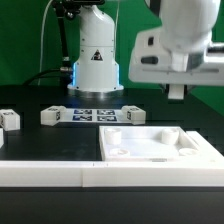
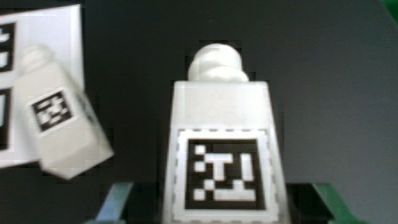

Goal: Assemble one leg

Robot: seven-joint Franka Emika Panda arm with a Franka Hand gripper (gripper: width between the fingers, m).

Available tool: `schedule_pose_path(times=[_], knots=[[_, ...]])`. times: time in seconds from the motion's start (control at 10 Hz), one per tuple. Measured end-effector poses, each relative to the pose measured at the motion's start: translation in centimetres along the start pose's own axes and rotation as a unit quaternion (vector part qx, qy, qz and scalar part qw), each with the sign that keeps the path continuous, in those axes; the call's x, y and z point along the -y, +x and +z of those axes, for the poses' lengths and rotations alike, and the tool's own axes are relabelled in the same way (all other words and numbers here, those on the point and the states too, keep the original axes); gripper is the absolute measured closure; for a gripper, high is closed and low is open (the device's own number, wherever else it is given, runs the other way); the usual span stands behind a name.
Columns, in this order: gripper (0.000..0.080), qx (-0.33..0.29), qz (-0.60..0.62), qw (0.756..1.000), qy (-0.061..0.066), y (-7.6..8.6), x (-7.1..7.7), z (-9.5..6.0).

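Note:
My gripper (image 1: 177, 94) hangs a little above the black table, to the exterior view's right of the marker board. In the wrist view the gripper (image 2: 222, 208) has a white leg (image 2: 222, 120) between its fingers (image 2: 125, 200). The leg's tag faces the camera and its round peg points away. This leg looks much larger than the leg lying on the table, so it is lifted. In the exterior view it shows as a white block between the fingers. The grip points lie at the frame's edge.
Another leg (image 2: 63, 125) (image 1: 130, 113) lies at the marker board's (image 1: 90, 115) (image 2: 54, 25) end. Two more legs (image 1: 50, 116) (image 1: 10, 120) lie toward the exterior view's left. The large flat white piece with pockets (image 1: 150, 135) and a long white bar (image 1: 50, 172) lie in front.

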State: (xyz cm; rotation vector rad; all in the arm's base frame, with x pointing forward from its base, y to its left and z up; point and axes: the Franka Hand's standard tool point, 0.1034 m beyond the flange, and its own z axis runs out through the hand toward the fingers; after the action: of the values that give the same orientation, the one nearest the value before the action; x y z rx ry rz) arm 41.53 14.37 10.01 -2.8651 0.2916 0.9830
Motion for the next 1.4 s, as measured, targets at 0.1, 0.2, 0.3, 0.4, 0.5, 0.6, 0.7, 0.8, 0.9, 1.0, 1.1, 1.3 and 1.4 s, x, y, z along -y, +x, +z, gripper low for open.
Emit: schedule_pose_path(times=[0.1, 0.2, 0.3, 0.4, 0.5, 0.6, 0.7, 0.8, 0.9, 1.0, 1.1, 1.3, 1.4], knots=[[0.0508, -0.036, -0.003, 0.999, 0.005, 0.0, 0.0, -1.7], [0.0508, -0.069, -0.004, 0.998, 0.01, -0.2, 0.0, -3.3], [0.0508, -0.1, -0.006, 0.995, 0.012, 0.1, 0.0, -3.7], [0.0508, -0.126, -0.007, 0.992, 0.015, 0.3, 0.1, -3.6], [0.0508, -0.169, -0.011, 0.985, 0.019, 0.7, 0.4, -3.8], [0.0508, -0.208, -0.025, 0.978, 0.018, 0.7, 0.6, -3.9], [0.0508, -0.256, -0.068, 0.964, 0.0, 1.2, 0.4, -3.6], [0.0508, -0.295, -0.087, 0.952, -0.008, 1.4, -2.0, 0.0], [0.0508, -0.3, -0.101, 0.949, -0.022, 1.0, -3.5, 0.6], [0.0508, -0.337, -0.122, 0.933, -0.022, 1.5, -4.0, -2.2], [0.0508, -0.393, -0.147, 0.907, -0.025, 2.3, -4.9, -4.5], [0.0508, -0.465, -0.147, 0.873, -0.015, 2.4, -5.0, -4.5], [0.0508, -0.47, -0.148, 0.87, -0.015, 2.4, -5.1, -4.3]])
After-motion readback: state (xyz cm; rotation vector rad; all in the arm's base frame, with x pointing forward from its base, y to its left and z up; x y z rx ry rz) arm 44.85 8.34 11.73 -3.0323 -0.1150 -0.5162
